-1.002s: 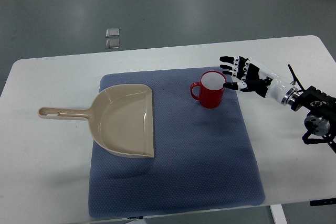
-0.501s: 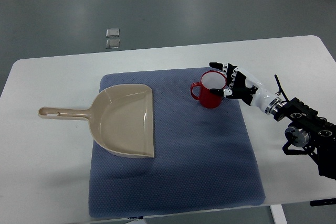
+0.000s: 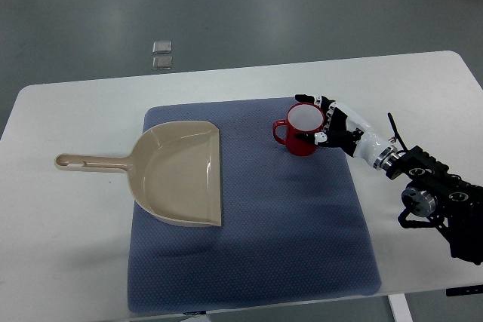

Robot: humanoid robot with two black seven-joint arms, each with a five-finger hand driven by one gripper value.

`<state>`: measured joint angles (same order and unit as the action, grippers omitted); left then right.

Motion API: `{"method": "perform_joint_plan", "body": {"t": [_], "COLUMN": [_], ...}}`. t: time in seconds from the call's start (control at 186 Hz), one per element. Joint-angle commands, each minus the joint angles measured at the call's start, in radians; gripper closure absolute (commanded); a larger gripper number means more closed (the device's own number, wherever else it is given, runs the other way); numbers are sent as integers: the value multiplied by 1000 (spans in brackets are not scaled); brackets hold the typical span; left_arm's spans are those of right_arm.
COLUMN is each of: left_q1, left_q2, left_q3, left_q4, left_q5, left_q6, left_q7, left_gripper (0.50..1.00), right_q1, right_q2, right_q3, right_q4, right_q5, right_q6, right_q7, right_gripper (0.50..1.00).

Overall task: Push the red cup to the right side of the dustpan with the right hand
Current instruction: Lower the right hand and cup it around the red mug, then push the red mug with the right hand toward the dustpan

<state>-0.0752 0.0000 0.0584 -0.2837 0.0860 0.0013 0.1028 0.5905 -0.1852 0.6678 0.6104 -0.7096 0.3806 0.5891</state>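
On the white counter, top view: a blue-grey mat covers the middle, running from near the far edge to the near edge. Red cup stands upright on the mat's far-right part, handle pointing left toward the dustpan; inside looks pale and empty, nothing seen in it. Beige dustpan lies flat on the mat's left part, its straight open lip facing right, its handle sticking out left over the bare counter toward the left edge; the pan is empty. Cup and dustpan are apart, a strip of bare mat between them, the cup sitting right of the dustpan's lip and nearer the far edge.

Right hand comes in from the right edge, black-and-white, its forearm crossing the mat's right border. Fingers are curved loosely around the cup's right side: one set reaches past the far rim, another touches the near-right wall. It cups the cup against the palm rather than clamping it; a firm grip is not evident, so contact on the right side is all that can be said. Black wrist and arm hardware sits over the counter's near-right corner.

Beyond the far edge, two small grey squares lie on the grey floor. Left arm does not show.
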Motion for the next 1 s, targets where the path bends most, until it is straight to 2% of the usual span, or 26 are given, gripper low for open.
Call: {"method": "perform_joint_plan", "body": {"t": [0.0, 0.528, 0.598, 0.733, 0.997], "left_q1": [0, 2, 2, 2, 2], "left_q2": [0, 0, 0, 0, 0], "left_q3": [0, 0, 0, 1, 0], "left_q4": [0, 0, 0, 0, 0], "left_q5": [0, 0, 0, 0, 0], "left_q6": [0, 0, 0, 0, 0], "left_q7": [0, 0, 0, 0, 0], "left_gripper": [500, 500, 500, 500, 500], "right_q1": [2, 9, 9, 17, 42], "right_q2": [10, 82, 87, 108, 148], "right_q3": [-13, -59, -82, -123, -123], "right_q4": [-1, -32, -32, -34, -34], "right_q5": [-1, -7, -14, -25, -24], "right_q6": [-20, -88, -112, -180, -186], "right_q7": [0, 2, 22, 22, 22], "right_gripper": [566, 566, 568, 568, 570]}}
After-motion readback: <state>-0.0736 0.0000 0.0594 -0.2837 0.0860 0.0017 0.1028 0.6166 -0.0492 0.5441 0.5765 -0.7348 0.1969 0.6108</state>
